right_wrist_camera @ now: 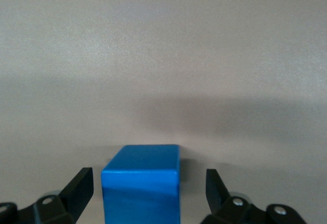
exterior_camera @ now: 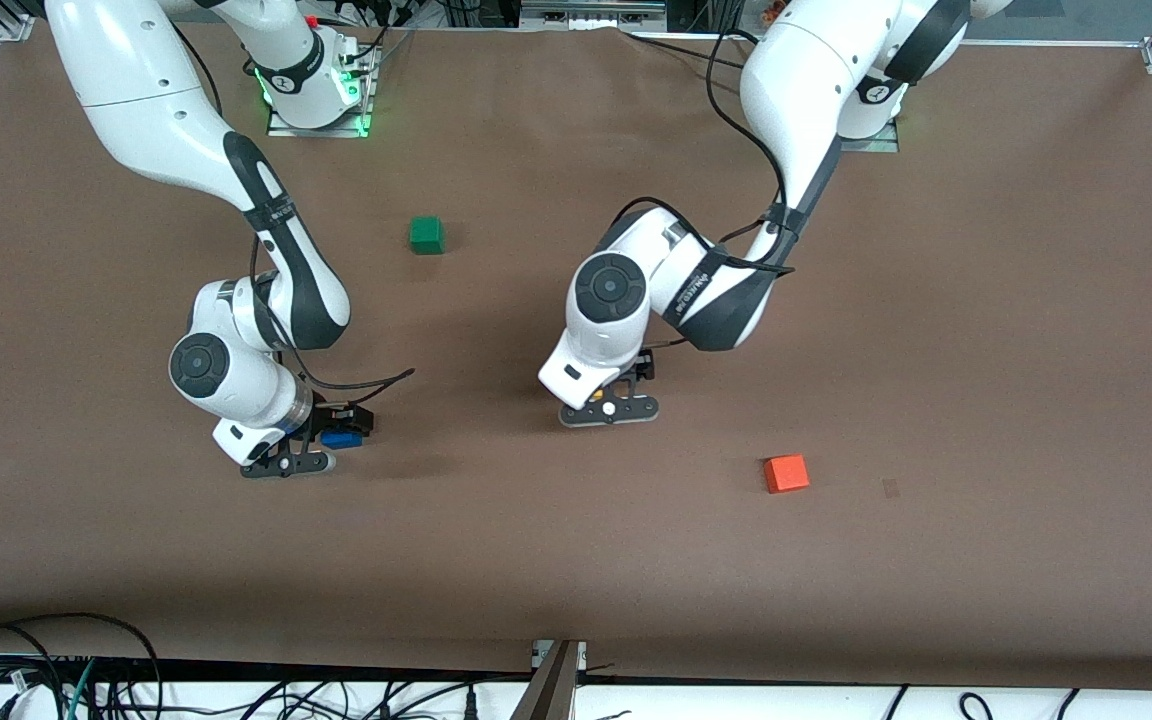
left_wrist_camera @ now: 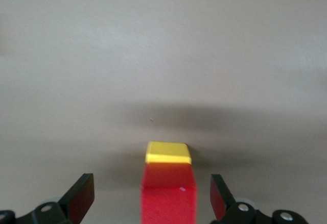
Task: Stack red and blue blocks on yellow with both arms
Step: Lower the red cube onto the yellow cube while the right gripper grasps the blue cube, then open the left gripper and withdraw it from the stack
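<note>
In the left wrist view the deep red block (left_wrist_camera: 168, 198) sits on top of the yellow cube (left_wrist_camera: 168, 151). My left gripper (left_wrist_camera: 150, 197) is open, with a finger on each side of the red block and a gap to both. In the front view the left gripper (exterior_camera: 614, 402) hangs over that stack at the table's middle and hides most of it. The bright blue block (right_wrist_camera: 141, 185) rests on the table between the open fingers of my right gripper (right_wrist_camera: 148, 192), untouched. In the front view the blue block (exterior_camera: 341, 438) shows beside the right gripper (exterior_camera: 328, 442), toward the right arm's end.
A green cube (exterior_camera: 426, 235) lies near the robots' bases, between the two arms. An orange cube (exterior_camera: 786, 473) lies nearer the front camera, toward the left arm's end. Cables run along the table's near edge.
</note>
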